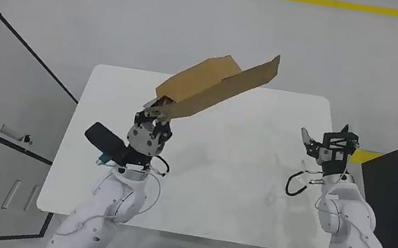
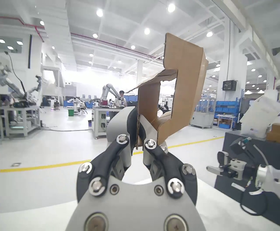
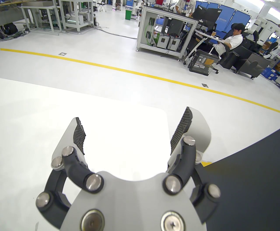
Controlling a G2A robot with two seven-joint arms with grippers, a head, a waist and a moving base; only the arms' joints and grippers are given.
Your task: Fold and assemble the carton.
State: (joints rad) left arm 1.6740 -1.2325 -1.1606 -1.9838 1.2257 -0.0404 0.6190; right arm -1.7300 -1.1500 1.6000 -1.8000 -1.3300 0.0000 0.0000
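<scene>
While the left claw (image 2: 140, 131) is pinching the carton (image 1: 216, 86) by one low corner, the brown cardboard is hanging in the air above the far half of the white tabletop (image 1: 235, 190), tilting upward and away from the robot, and none of it seems to be touching the surface. The left wrist view is showing the pads pressed together on a thin cardboard edge, with a cut-out flap and a bent panel rising beyond it. The right claw (image 3: 133, 124) is hovering spread and empty over the right edge of the tabletop, well apart from the carton.

The step in hand is looking like an early one: the panels are barely folded and no box shape is forming. To do it well, the left arm is probably going to need to lower the carton until a broad panel is resting on the tabletop, because a one-corner grip is leaving the board free to swing and twist. The right claw is likely needing to come across and take a free flap near its crease, pushing along the score line rather than mid-panel, where the board could buckle.
</scene>
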